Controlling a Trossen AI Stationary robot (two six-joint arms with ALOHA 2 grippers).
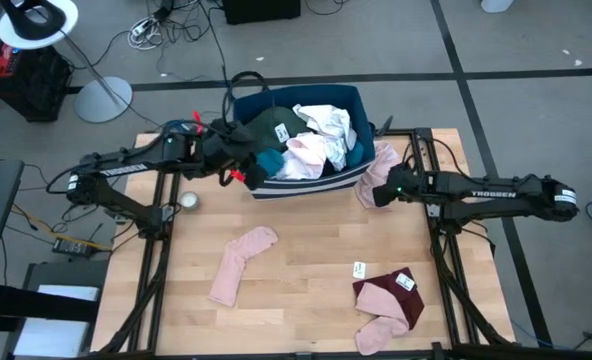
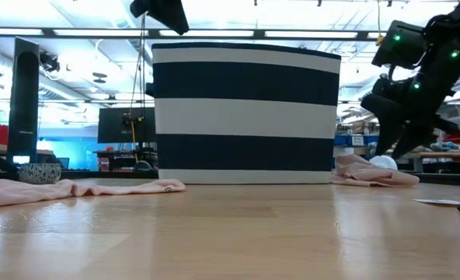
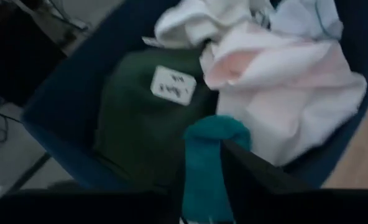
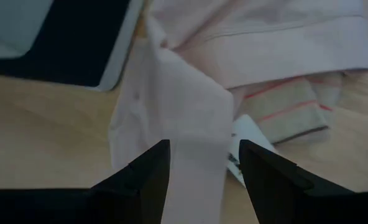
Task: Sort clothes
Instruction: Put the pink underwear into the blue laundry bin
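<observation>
While the left gripper (image 1: 248, 160) hangs over the striped navy fabric bin (image 1: 306, 184), jaw state unclear, dropping a teal sock (image 3: 210, 163), the right gripper (image 4: 202, 163) straddles pale pink cloth (image 4: 190, 93) beside it, open.

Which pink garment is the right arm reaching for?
The pale pink garment beside the striped bin's right end; the right end effector hangs open over it.

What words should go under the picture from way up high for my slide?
Left claw over the striped bin of clothes; right claw open above a pink garment beside it.
</observation>
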